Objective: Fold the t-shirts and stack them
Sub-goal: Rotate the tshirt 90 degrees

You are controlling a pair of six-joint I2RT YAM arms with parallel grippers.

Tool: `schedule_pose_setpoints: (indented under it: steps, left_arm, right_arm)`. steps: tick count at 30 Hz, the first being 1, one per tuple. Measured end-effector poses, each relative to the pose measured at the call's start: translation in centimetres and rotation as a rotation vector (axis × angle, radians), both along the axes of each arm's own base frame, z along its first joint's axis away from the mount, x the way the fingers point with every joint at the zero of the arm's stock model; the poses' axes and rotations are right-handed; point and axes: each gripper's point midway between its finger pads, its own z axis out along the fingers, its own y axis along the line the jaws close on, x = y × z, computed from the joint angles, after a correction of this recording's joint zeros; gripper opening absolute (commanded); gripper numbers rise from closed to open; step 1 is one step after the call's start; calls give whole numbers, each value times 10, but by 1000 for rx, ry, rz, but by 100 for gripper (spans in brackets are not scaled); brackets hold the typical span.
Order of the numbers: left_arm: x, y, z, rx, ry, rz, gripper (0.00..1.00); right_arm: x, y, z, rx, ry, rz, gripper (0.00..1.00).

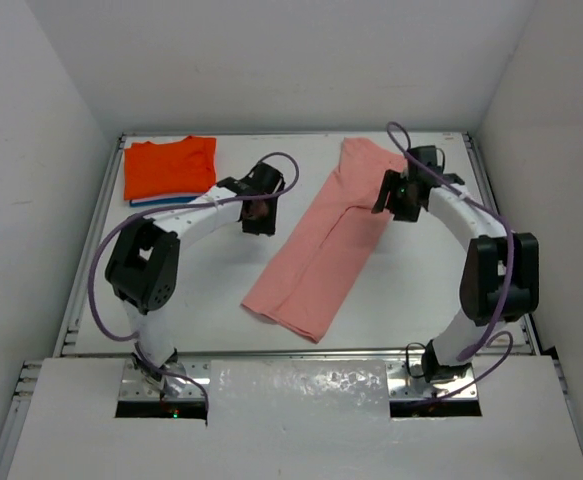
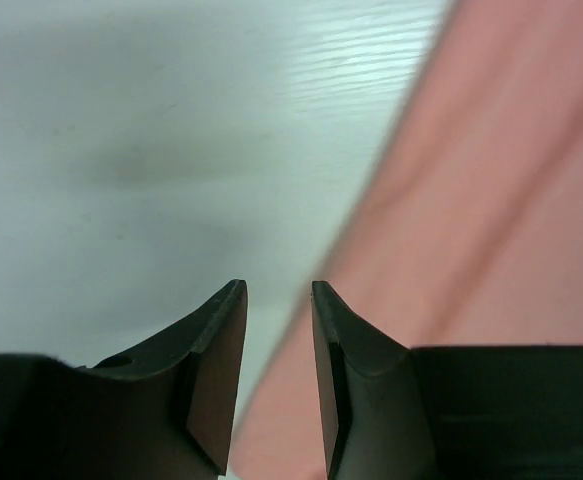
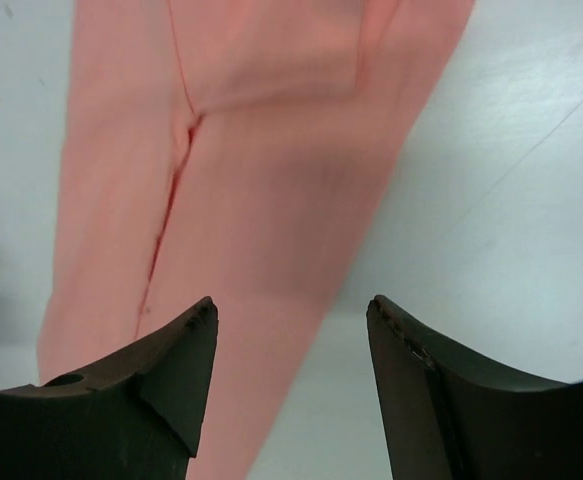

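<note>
Orange t-shirt (image 1: 169, 167): folded, at the far left corner of the worktop (image 1: 221, 300), lying on a blue t-shirt (image 1: 161, 201) of which you see only a thin edge. Left gripper (image 1: 259, 218): jaws a narrow gap apart, holding nothing. Pink t-shirt (image 1: 321, 250): folded into a long strip, laid diagonally mid-worktop, its left edge just beside that gripper. Right gripper (image 1: 393, 203): jaws spread wide, empty, above the strip's far end.

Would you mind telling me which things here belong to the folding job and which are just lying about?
Belongs to the job: pink t-shirt, folded lengthwise mid-table; folded orange t-shirt, far left; blue t-shirt, only an edge under the orange one.
Just lying about: no loose items visible; only the white table.
</note>
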Motion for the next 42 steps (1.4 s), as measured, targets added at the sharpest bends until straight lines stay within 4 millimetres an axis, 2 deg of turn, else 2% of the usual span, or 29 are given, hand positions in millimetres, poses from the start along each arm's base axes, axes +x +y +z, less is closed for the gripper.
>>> schedule_pose_setpoints:
  steps: [2, 4, 8, 14, 17, 19, 21, 24, 26, 30, 32, 34, 37, 42]
  left_arm:
    - [1, 19, -22, 76, 45, 13, 31]
    - [-8, 24, -37, 107, 78, 0, 31]
    - [-27, 27, -50, 122, 132, -36, 31]
    - [-31, 25, -55, 90, 146, -68, 31]
    - [-40, 29, -63, 85, 172, -80, 31]
    - [-49, 33, -70, 87, 199, -87, 31]
    - [-56, 34, -76, 83, 224, -98, 31]
    - [-65, 33, -79, 59, 238, -109, 31]
    - [-70, 35, -79, 52, 240, -112, 31]
    - [-74, 36, -82, 44, 244, -115, 31]
    - [-74, 35, -82, 41, 238, -116, 31]
    - [-73, 35, -82, 39, 236, -116, 31]
    - [-73, 34, -82, 35, 235, -117, 31]
    - [-75, 30, -82, 7, 232, -120, 31]
  right_arm:
    - [-15, 12, -16, 7, 42, 6, 60]
    - [-21, 16, -35, 8, 96, -8, 60]
    - [-21, 15, -59, 1, 158, -54, 59]
    - [-28, 27, -69, -11, 189, -77, 60]
    - [-46, 33, -81, -10, 216, -71, 60]
    - [-55, 30, -87, -22, 242, -77, 60]
    - [-52, 24, -86, -40, 235, -92, 59]
    - [-33, 13, -76, -64, 203, -112, 57]
    - [-1, 5, -64, -89, 170, -132, 56]
    - [77, -10, -38, -147, 55, -195, 54]
    - [93, -22, -32, -177, 31, -239, 53]
    - [99, -30, -34, -194, 27, -270, 52]
    - [110, -41, -48, -199, 55, -293, 53]
    - [162, -49, -79, -193, 64, -278, 56]
